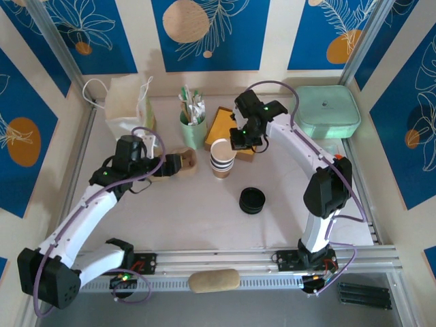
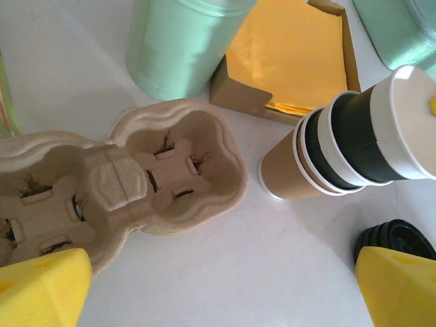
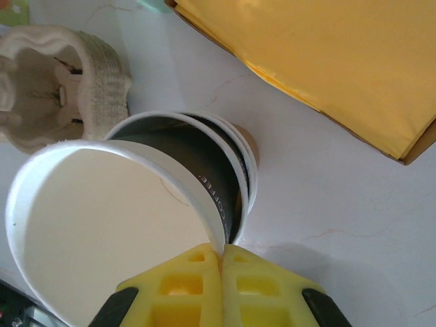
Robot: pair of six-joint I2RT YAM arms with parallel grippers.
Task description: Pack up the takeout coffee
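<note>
**ops:** grip status?
**me:** right gripper (image 3: 221,253) is pinched tight on the rim of the top cup (image 3: 102,225), with one wall between my fingers (image 3: 184,279). The cup is tilted and partly out of the stack (image 3: 244,160), its base nested inside. The stack stands on the table (image 3: 327,225) between the cup carrier (image 2: 170,163) and the black lids (image 1: 252,201), just in front of the napkin box (image 3: 327,61).
**ops:** left?
**me:** left gripper (image 2: 218,300) is spread wide, holding nothing, hovering over the carrier.
**ops:** risks?
**me:** three, I'd say. Nested cups stick, so the next one may ride up with mine and then drop. Nothing pins the stack, so a sideways pull could topple it toward the lids. And a thin paper rim in a one-wall pinch can crease or slip.
**ops:** carrier?
**me:** light pulp, unheld. Seating a cup off-centre could shove it into the mint-green cup (image 2: 184,41).
</note>
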